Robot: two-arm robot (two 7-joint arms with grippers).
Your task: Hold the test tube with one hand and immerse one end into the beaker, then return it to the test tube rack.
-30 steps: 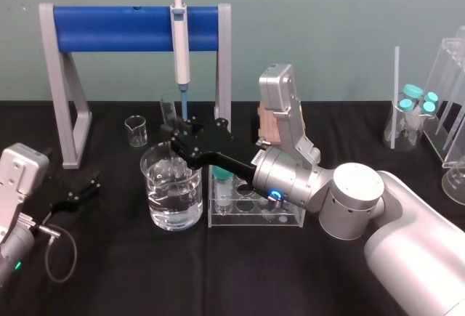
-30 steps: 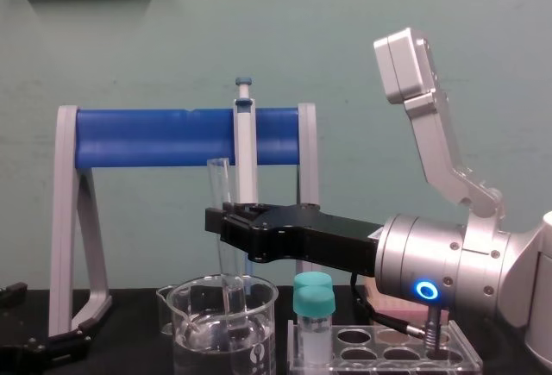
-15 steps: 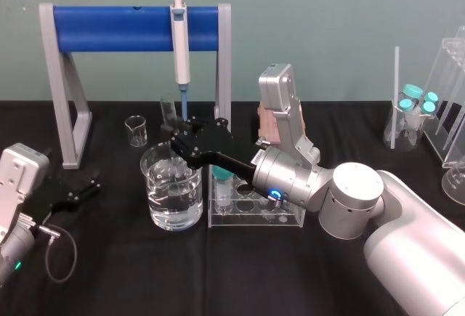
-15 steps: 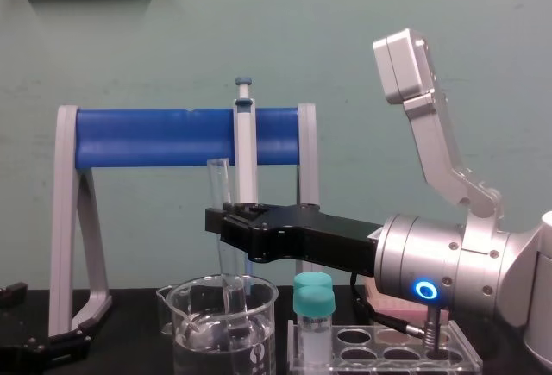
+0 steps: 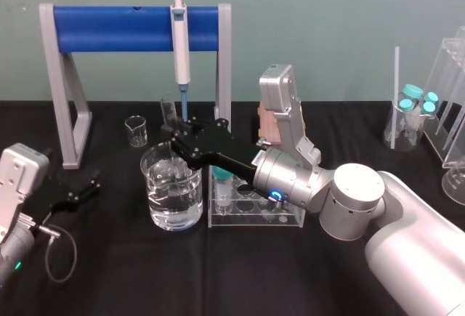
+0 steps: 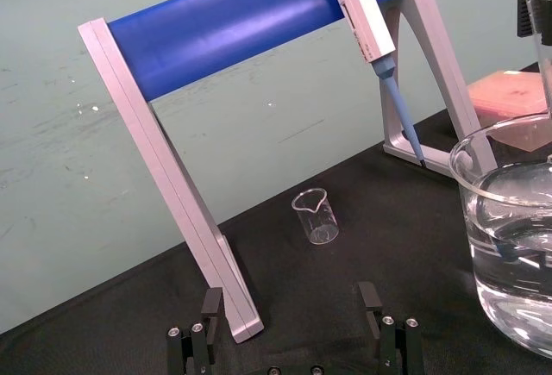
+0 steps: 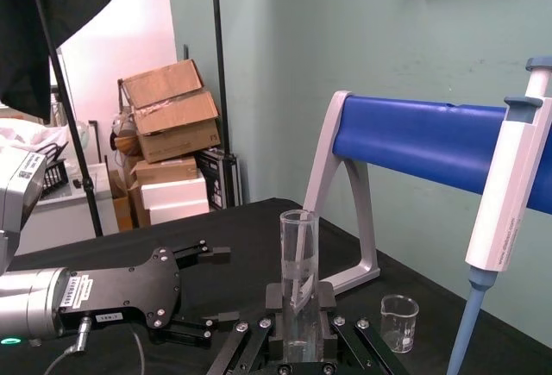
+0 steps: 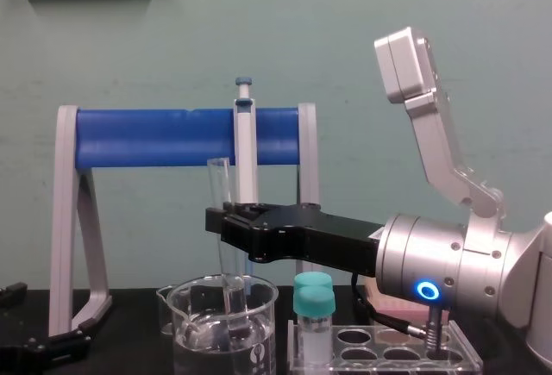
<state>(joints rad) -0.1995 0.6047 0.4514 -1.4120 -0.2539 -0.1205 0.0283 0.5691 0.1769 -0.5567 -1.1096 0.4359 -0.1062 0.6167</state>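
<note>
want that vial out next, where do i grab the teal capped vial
Grip the teal-capped vial just below its cap, from straight above: it stands upright, base seated in the test tube rack. The right gripper, shut on the test tube in the beaker, crosses over it, so probably wait; the left gripper lies parked.

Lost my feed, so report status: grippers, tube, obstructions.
Right gripper shut on test tube, lower end inside beaker. Left gripper open, parked on table. Pipette tip hangs close behind tube.
</note>
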